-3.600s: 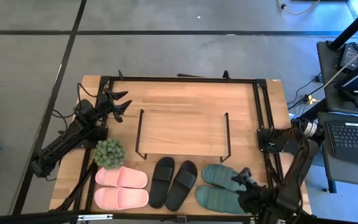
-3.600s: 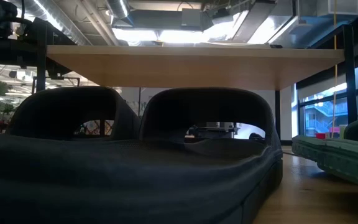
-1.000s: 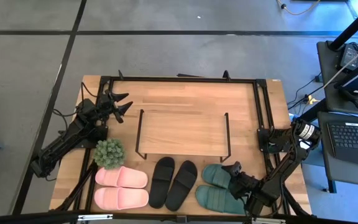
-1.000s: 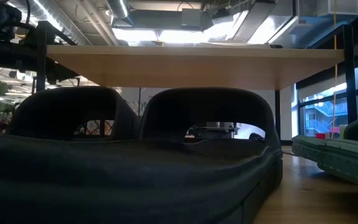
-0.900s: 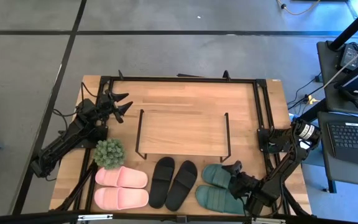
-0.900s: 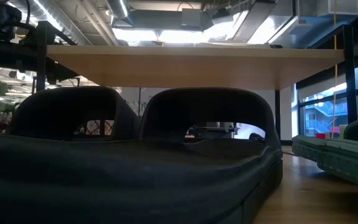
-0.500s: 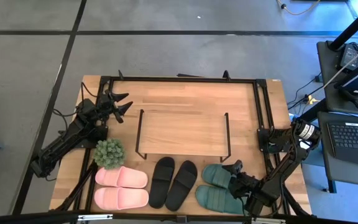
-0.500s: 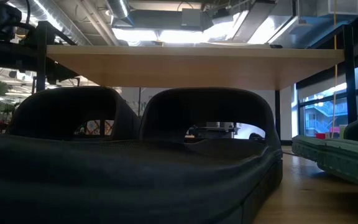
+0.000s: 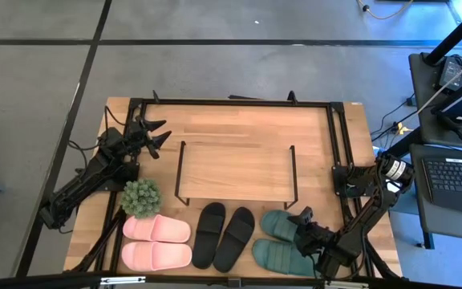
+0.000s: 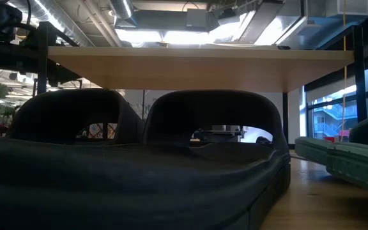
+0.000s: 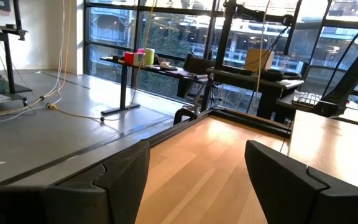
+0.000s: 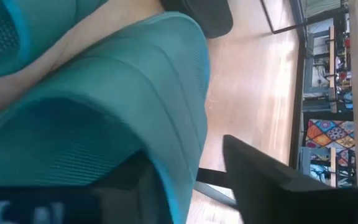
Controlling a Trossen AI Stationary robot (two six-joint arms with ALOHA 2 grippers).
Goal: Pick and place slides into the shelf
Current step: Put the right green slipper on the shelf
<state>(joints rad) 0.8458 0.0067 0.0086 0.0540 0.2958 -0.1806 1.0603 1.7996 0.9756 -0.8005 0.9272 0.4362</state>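
Three pairs of slides lie sole-down along the table's near edge: pink (image 9: 157, 241), black (image 9: 224, 235) and dark green (image 9: 277, 241). The shelf (image 9: 235, 170) stands on its wire legs behind them at mid-table; its board (image 10: 197, 67) spans the low view above the black slides (image 10: 139, 160). My right gripper (image 9: 301, 221) sits at the farther green slide (image 9: 279, 225), with that slide's strap (image 12: 166, 106) between its fingers. My left gripper (image 9: 155, 136) waits open at the table's far left, its fingers wide apart (image 11: 191, 186). My right gripper has the farther green slide's strap (image 12: 188, 155) between its two fingers, at the strap's right-hand end. One finger (image 12: 126, 177) is tucked against the strap's inner side and the other (image 12: 253, 180) stands outside it. The fingers slant down from the table's near right. The slide's sole rests on the table.
A small potted plant (image 9: 141, 197) stands just behind the pink pair. A black frame (image 9: 335, 160) runs round the table's far and side edges. Bare board lies beneath and behind the shelf. A desk with a laptop (image 9: 455, 181) stands off the right edge.
My right gripper has come down onto the green slide's strap, turning and closing partway. In the low view the green slide has shifted a little toward the black pair.
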